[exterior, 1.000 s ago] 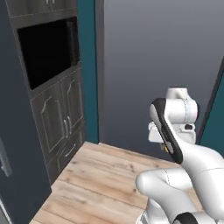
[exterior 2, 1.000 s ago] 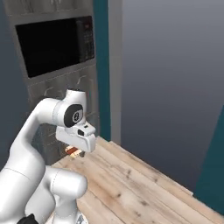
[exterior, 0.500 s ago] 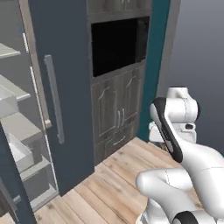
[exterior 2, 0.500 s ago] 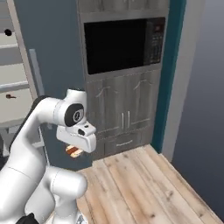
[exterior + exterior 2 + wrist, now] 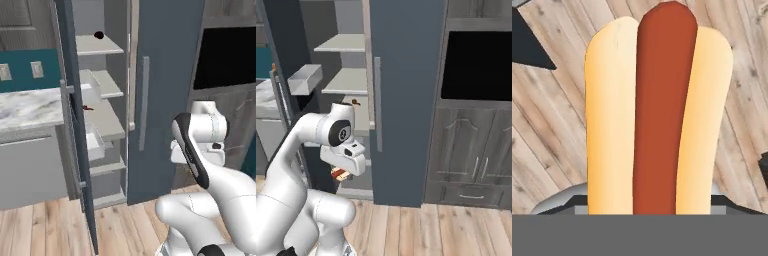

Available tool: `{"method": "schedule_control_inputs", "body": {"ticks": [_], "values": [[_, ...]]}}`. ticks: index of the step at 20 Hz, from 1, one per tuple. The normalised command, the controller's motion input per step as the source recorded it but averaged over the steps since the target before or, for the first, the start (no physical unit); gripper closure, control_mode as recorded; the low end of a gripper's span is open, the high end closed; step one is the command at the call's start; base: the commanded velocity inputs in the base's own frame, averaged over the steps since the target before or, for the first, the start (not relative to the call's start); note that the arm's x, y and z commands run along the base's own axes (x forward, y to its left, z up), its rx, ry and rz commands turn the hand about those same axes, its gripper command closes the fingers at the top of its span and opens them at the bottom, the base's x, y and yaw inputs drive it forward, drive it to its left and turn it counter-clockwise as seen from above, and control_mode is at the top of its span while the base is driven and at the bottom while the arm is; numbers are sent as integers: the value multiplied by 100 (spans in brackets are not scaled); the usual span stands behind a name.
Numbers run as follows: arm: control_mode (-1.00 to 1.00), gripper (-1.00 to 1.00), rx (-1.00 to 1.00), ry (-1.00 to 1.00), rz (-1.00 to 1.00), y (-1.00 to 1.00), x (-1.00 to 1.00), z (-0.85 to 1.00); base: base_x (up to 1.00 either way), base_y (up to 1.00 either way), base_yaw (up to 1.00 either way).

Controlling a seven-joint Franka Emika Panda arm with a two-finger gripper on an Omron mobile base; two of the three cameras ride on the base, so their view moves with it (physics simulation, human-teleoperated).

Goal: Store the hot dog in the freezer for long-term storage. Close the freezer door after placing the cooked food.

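- Left base view: the whole picture has shifted since a second ago, so the base has turned; the things are not taken to have moved. The wall and cabinets then in view have given way to the open freezer [image 5: 102, 125], now at centre left, with its shelves bared. The freezer door [image 5: 75, 140] is seen edge-on at lower left, swung wide. A small dark round item [image 5: 99, 35] lies on the top shelf.
- Right base view: the freezer [image 5: 343, 82] is now at upper left. The hot dog [image 5: 339, 173] is seen at centre left, under the hand [image 5: 342, 170], low and short of the shelves.
- Hand view: the hot dog [image 5: 657, 115] stands upright across the frame over the wood floor [image 5: 547, 135]; it is judged to be clamped in the hand, though the fingers are hidden.
- Meaning: the freezer is faced, so the reach to a shelf is judged next; the door is not yet closed.
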Motion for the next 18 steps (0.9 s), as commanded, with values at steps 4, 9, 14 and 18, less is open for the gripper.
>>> {"method": "schedule_control_inputs", "body": {"ticks": [4,9,14,18], "values": [[100,100,0,0,0,0,0,0,47,-29,77],[100,100,0,0,0,0,0,0,45,-48,60],[100,100,0,0,0,0,0,0,15,-56,10],[100,100,0,0,0,0,0,0,0,-43,-14]]}}
